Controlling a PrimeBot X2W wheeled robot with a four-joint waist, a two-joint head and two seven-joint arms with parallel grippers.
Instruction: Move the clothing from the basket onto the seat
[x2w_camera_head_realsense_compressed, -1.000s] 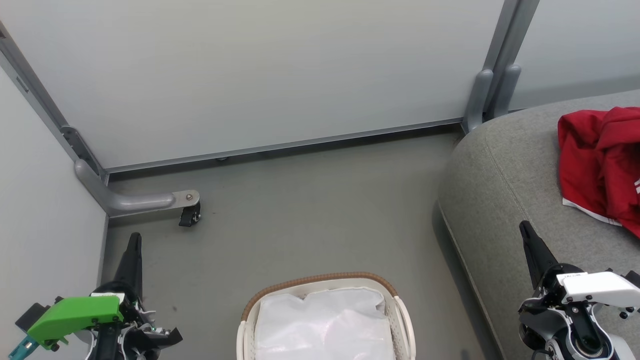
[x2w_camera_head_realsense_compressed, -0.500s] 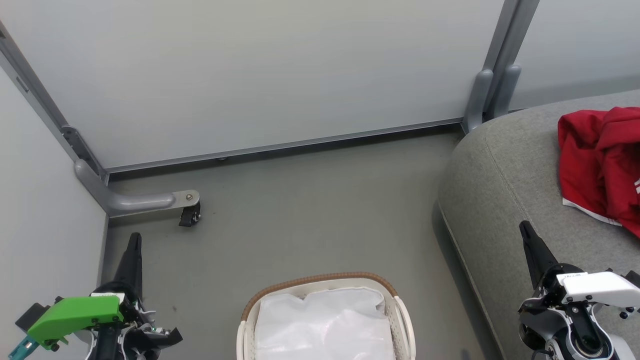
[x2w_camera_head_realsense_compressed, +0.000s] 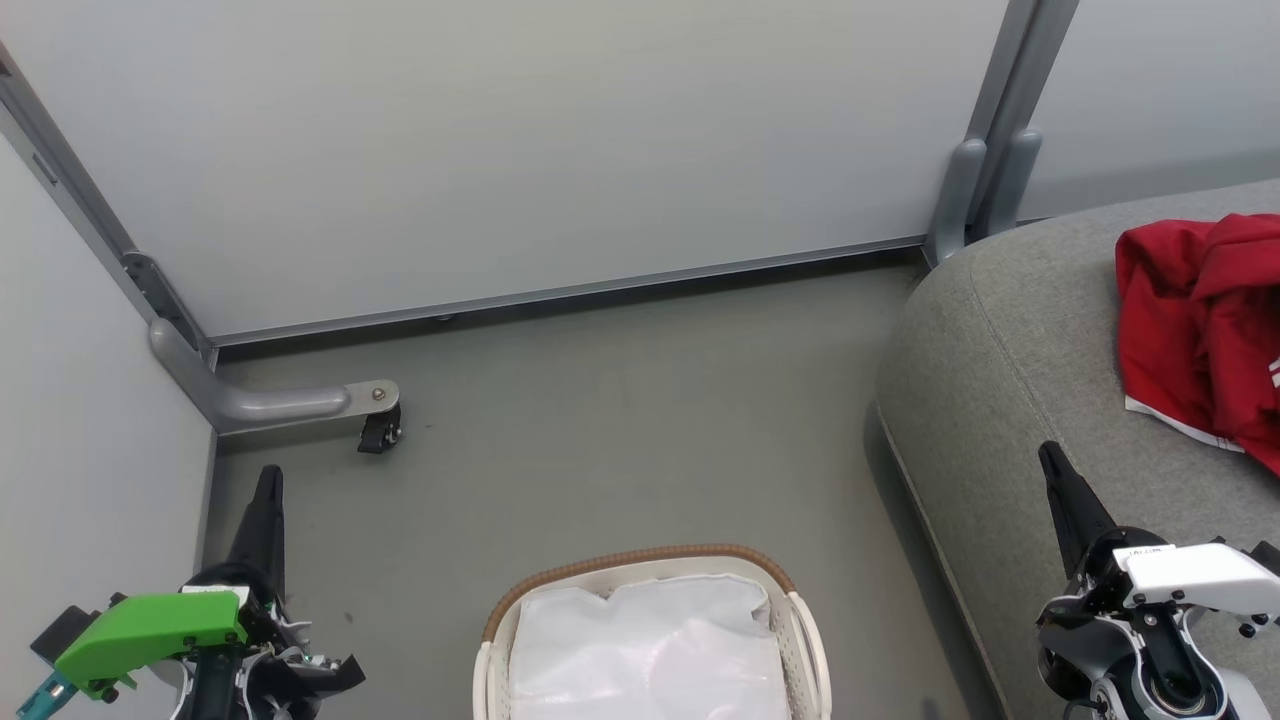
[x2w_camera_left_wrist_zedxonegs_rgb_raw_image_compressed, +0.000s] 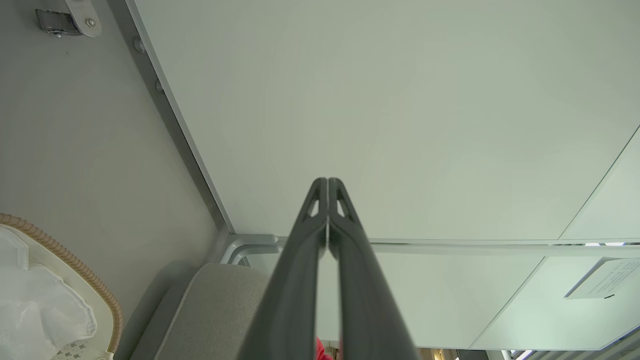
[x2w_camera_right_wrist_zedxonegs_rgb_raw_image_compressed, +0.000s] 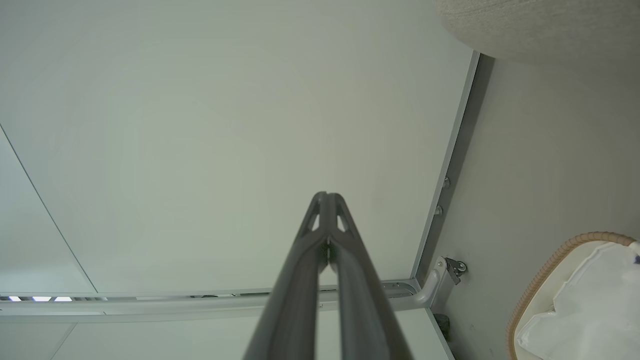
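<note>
At the lower left, the left gripper (x2w_camera_head_realsense_compressed: 268, 478) points up with its two dark fingers pressed together and nothing between them. I judge it is parked at the side so that it does not cover the basket. Just beyond it, the castor foot (x2w_camera_head_realsense_compressed: 380, 428) of the grey partition (x2w_camera_head_realsense_compressed: 560, 150) stands on the floor (x2w_camera_head_realsense_compressed: 620, 420), well apart from the basket. In the middle, at the bottom edge, the basket (x2w_camera_head_realsense_compressed: 640, 557) sits on the floor. Inside it I see the white lining (x2w_camera_head_realsense_compressed: 650, 640) and no garment, though its near part is cut off. To the right is the sofa (x2w_camera_head_realsense_compressed: 1000, 400), near the basket but not touching it. The right gripper (x2w_camera_head_realsense_compressed: 1048, 455) hangs over the sofa's front, its fingers also together and empty. The red garment (x2w_camera_head_realsense_compressed: 1200, 320) lies crumpled on the seat, so the task looks finished. Nothing stands between the basket and the sofa.
</note>
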